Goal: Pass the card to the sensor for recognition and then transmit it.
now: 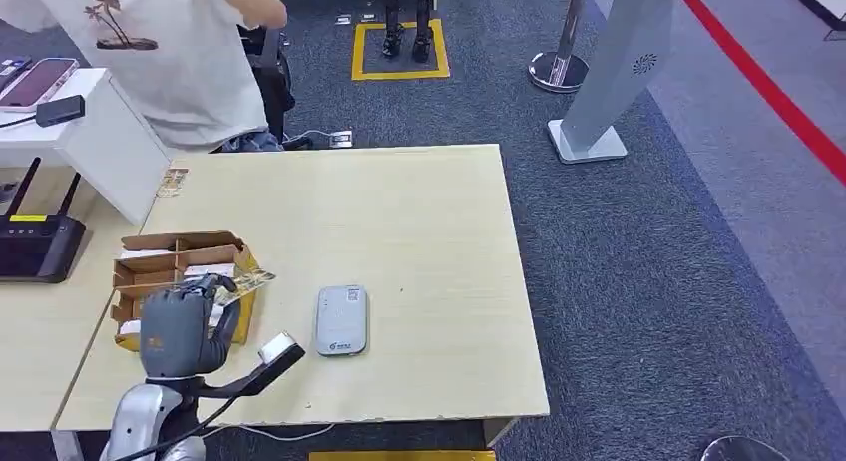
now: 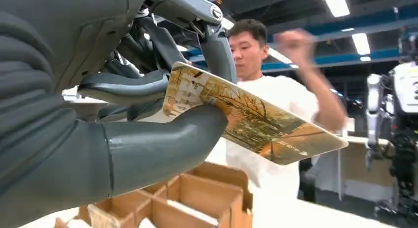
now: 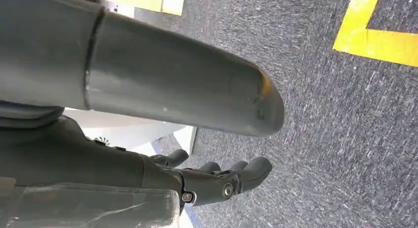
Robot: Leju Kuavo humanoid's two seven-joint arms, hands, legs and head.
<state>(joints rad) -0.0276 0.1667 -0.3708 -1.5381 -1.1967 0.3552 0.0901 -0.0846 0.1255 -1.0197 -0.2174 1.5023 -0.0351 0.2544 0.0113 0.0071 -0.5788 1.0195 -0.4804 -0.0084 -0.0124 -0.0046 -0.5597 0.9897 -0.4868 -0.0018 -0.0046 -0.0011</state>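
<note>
My left hand (image 1: 182, 326) hovers over the cardboard divider box (image 1: 150, 266) at the table's near left and pinches a card (image 1: 245, 281) printed with an autumn tree scene. In the left wrist view the card (image 2: 256, 117) is clamped between the thick thumb (image 2: 162, 144) and the dark fingers (image 2: 123, 87), sticking out flat above the box (image 2: 197, 198). The grey card sensor (image 1: 341, 320) lies flat on the table to the right of the hand, apart from the card. My right hand (image 3: 148, 139) hangs over the grey carpet, fingers loosely extended, holding nothing.
A person in a white shirt (image 1: 165, 57) stands behind the table's far left corner. A black router (image 1: 35, 243) sits on the side desk at left. A silver post (image 1: 611, 72) and stanchion base (image 1: 557, 70) stand beyond the table (image 1: 419, 222) on the right.
</note>
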